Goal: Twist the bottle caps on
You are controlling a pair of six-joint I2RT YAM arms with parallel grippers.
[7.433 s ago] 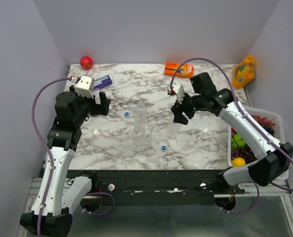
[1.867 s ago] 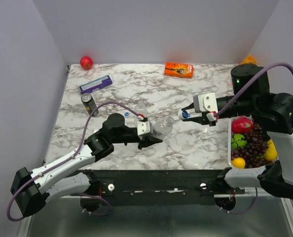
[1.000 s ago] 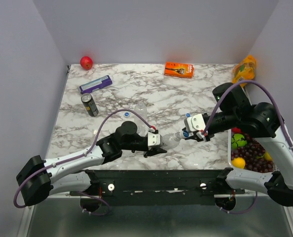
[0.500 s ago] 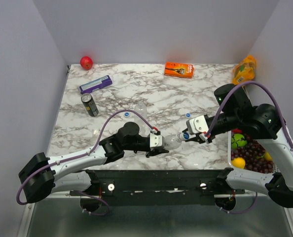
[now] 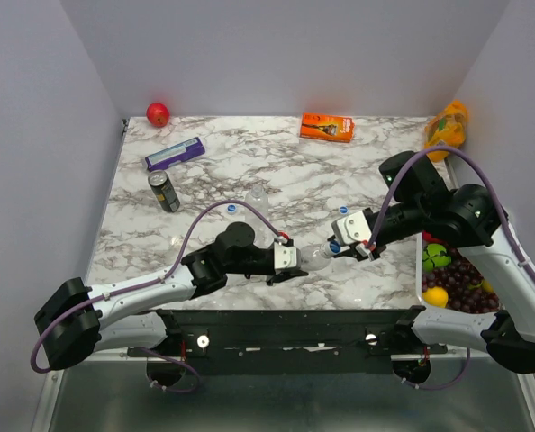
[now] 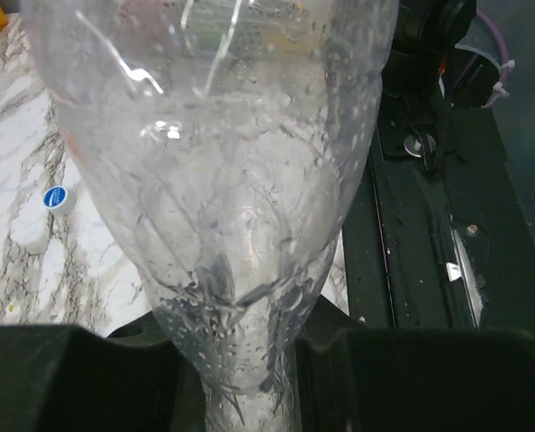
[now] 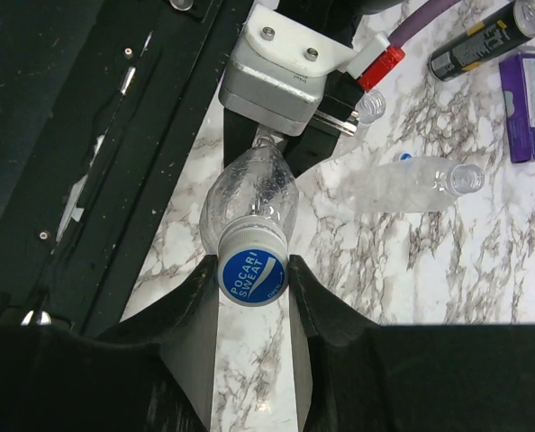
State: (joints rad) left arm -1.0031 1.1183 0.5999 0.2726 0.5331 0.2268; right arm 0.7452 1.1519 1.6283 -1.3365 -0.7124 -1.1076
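— Where is the small clear plastic bottle (image 7: 249, 193)?
— It is held off the white marbled surface (image 5: 249, 162), near the front edge and tilted steeply, neck end up. The left claw (image 5: 290, 263) is clamped on its base end, with the neck pointing at the right arm.
— And the round blue screw cap (image 7: 253, 274)?
— The right claw (image 7: 253, 301) pinches it by the rim against the bottle's mouth. Whether the thread has caught cannot be told.
— How will the bottle handle?
— It is probably light and thin-walled. The left wrist view shows the wall creased where it is gripped, so a harder squeeze may buckle it. The smooth plastic might also spin in the hold as the cap turns. The cap looks stiff, so the rim is the right place to hold it.
— Anything else?
— A second clear bottle (image 7: 403, 184) lies uncapped on the surface, with a loose blue cap (image 5: 233, 208) near it.
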